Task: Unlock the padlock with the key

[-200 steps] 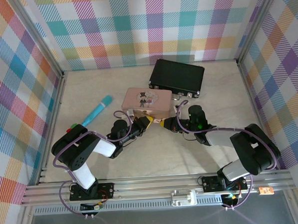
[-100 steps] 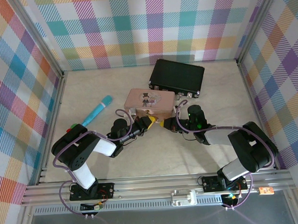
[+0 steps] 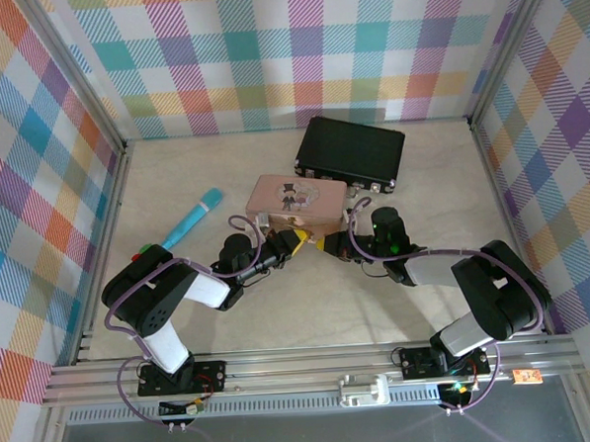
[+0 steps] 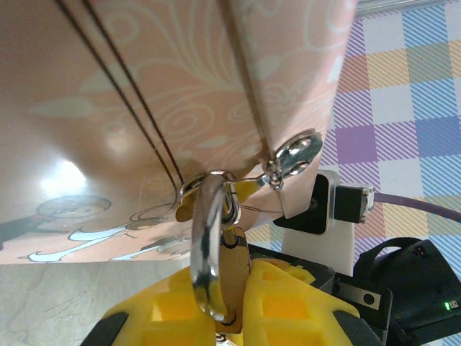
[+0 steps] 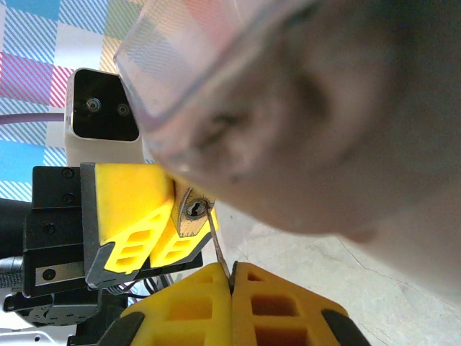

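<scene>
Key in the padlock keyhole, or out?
Out. The key points up beside the padlock; its tip sits just off the keyhole, whose slot shows bare.

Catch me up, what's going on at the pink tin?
The left fingers are clamped on the padlock, whose shackle passes through the pink tin's hasp. The right fingers pinch the key, its tip right beside the keyhole, not visibly inserted yet.
</scene>
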